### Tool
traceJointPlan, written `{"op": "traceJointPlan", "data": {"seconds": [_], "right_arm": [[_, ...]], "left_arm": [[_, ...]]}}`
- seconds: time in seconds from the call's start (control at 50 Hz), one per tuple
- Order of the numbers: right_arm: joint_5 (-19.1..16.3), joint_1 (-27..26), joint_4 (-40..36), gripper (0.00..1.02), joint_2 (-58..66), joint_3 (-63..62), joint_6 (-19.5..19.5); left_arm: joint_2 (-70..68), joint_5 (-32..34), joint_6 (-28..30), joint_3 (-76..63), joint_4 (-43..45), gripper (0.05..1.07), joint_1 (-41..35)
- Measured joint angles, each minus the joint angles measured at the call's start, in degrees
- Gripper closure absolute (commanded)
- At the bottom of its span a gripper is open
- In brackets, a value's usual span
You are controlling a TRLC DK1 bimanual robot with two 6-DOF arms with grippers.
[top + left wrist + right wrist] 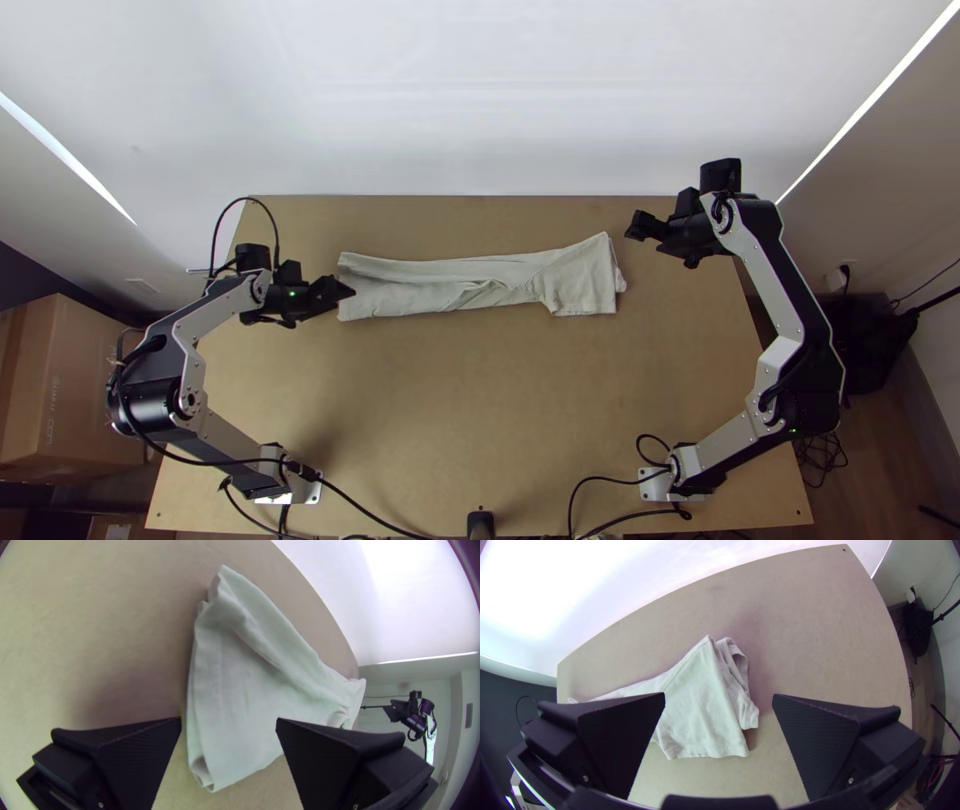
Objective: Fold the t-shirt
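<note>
Left pincer [346,290], right pincer [634,226], both mine: spread wide, empty. Shirt [400,285] in folded strip on worktop [450,400]. Box [80,385] beside, contents hidden.

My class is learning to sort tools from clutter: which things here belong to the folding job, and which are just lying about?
Belong to the job:
T-shirt, in a long strip
left gripper
right gripper

Just lying about:
cardboard box, left side
dark object, right side
</note>
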Motion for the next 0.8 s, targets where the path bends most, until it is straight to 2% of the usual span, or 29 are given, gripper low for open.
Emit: {"op": "traceJointPlan", "data": {"seconds": [0.44, 0.48, 0.56, 0.6, 0.68, 0.72, 0.8], "right_arm": [[0.0, 1.29, 0.02, 0.03, -2.43, -1.68, 1.49], [0.0, 1.6, 0.02, 0.03, -2.97, -2.25, 1.49], [-0.02, 1.66, 0.02, 0.03, -3.98, -3.54, 1.49], [0.0, 1.66, 0.0, 0.03, -4.37, -4.15, 1.49], [0.0, 1.66, 0.0, 0.03, -4.96, -5.2, 1.49], [0.0, 1.66, 0.0, 0.03, -5.16, -5.66, 1.49], [0.0, 1.66, 0.04, 0.03, -5.55, -6.45, 1.49]], "left_arm": [[2.03, -4.17, -3.93, 2.64, 3.48, 0.12, -8.81], [2.03, -4.66, -4.17, 2.64, 3.85, 0.22, -8.92], [2.03, -5.18, -4.15, 2.4, 4.55, 0.68, -8.87], [2.03, -5.7, -4.13, 1.73, 5.88, 0.86, -8.59], [1.99, -6.27, -4.13, -0.28, 8.17, 0.88, -7.19], [1.84, -6.16, -4.09, -1.11, 8.57, 0.94, -6.16], [0.92, -5.38, -3.54, -2.67, 8.55, 0.97, -3.87]]}}
